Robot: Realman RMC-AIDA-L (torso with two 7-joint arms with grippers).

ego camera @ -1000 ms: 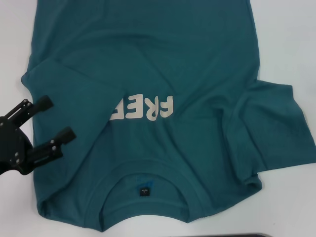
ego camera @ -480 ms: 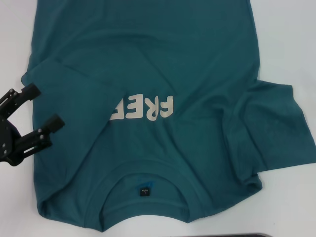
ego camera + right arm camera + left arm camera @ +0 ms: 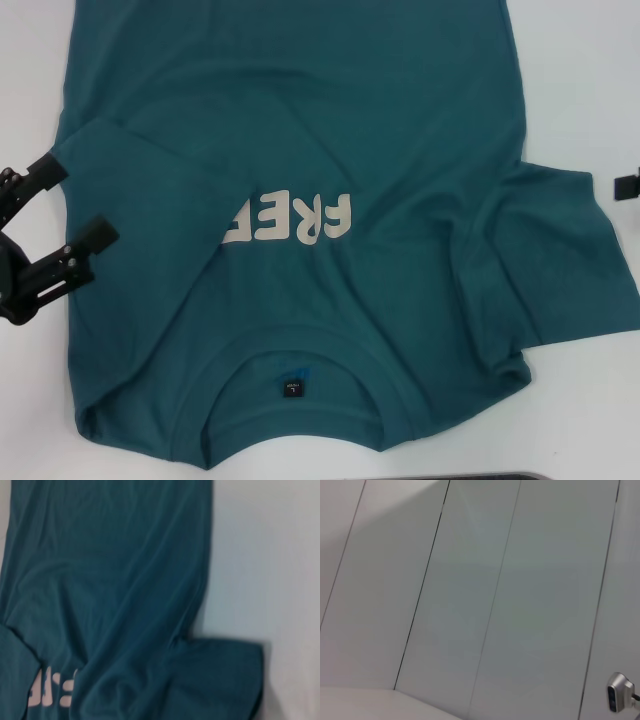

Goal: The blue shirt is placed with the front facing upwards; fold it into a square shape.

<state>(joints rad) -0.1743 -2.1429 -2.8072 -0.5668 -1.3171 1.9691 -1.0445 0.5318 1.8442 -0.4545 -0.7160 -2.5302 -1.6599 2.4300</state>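
Note:
The blue shirt lies flat on the white table, front up, with its collar nearest me and the cream letters "FREE" upside down. Its left sleeve is folded in over the chest and covers part of the last letter. The right sleeve is still spread out sideways. My left gripper hovers open and empty at the shirt's left edge. Only a small black part of my right gripper shows, just past the right sleeve. The right wrist view holds the shirt and its spread sleeve.
A dark strip runs along the table's front edge. The left wrist view shows only pale wall panels and a small silver camera. Bare table lies beside the shirt's right side.
My left gripper has drawn back to the left, staying open. A bit of my right gripper has come into view at the right edge.

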